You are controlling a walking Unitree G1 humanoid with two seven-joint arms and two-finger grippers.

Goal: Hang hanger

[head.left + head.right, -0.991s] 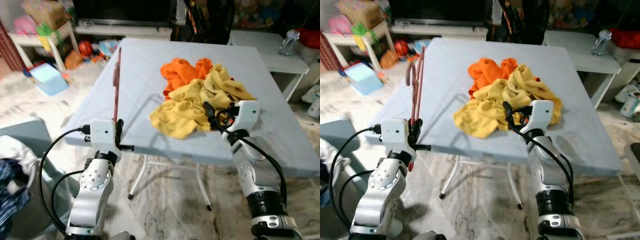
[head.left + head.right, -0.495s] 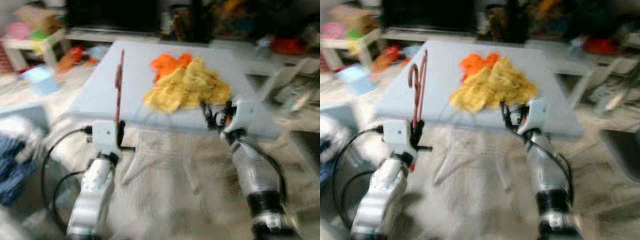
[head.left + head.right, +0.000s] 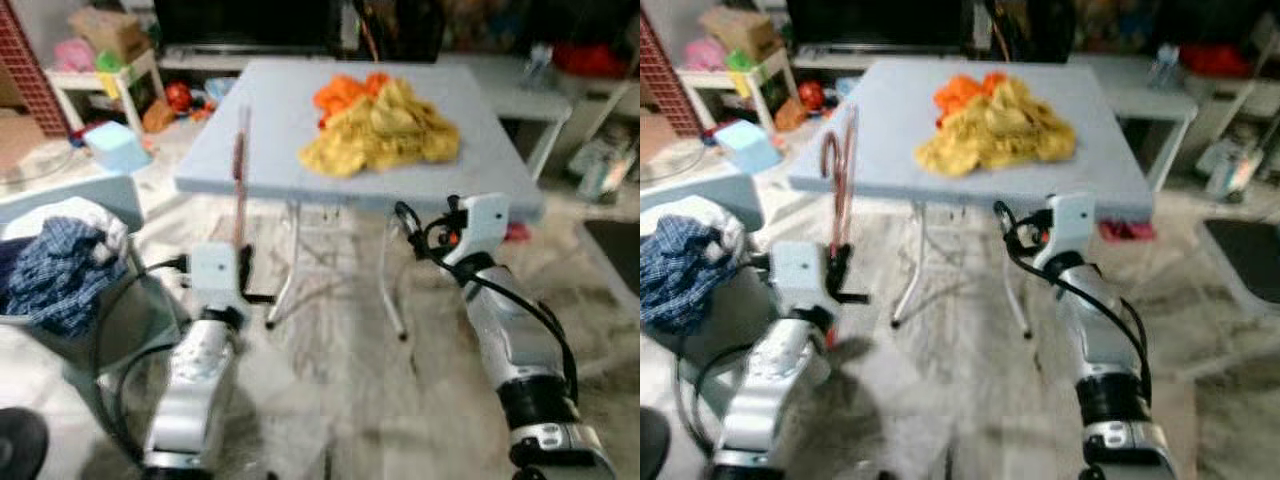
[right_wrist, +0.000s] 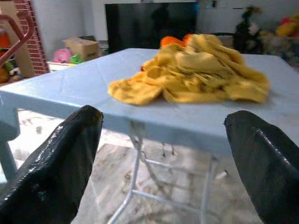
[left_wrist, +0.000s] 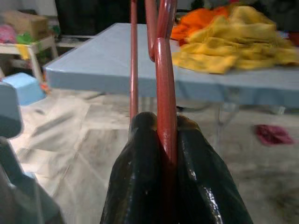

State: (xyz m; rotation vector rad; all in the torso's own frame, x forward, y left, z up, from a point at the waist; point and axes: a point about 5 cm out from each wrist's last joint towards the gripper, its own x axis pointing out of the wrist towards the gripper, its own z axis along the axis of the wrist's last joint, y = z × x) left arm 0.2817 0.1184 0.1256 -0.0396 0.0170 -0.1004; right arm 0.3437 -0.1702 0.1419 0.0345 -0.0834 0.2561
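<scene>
Nearest the robot, on its left side, the left pincer (image 5: 161, 154) is clamped on the lower end of a red hanger (image 5: 164, 84), whose thin bars rise upright from between the two black fingers (image 5: 140, 177); in the head views the hanger (image 3: 840, 180) stands up from the left arm, in front of the counter's near left corner and apart from it. On the robot's right, the right pincer (image 4: 163, 154) is held out in front of the counter, its fingers (image 4: 60, 158) spread wide apart with nothing between them; the right arm (image 3: 510, 330) shows with its black cable looping near the wrist. Beside the left arm, low on the left, a grey bin (image 3: 120, 190) holds a crumpled blue checked cloth (image 3: 60, 280) with something white behind it. Beyond both arms stands the counter (image 3: 270, 140), a light blue folding one on thin white legs, over a pale, mottled floor (image 3: 340, 380). On its top lies a heap of yellow cloth (image 3: 385, 130), with an orange cloth (image 3: 340, 92) touching it on the far side. A small red item (image 3: 1125, 230) lies on the floor under the counter's right edge. Farther back on the left are a light blue box (image 3: 115, 145), a low white shelf with a cardboard box (image 3: 105, 30) on it, and toys; a dark screen (image 4: 149, 23) stands behind the counter.
</scene>
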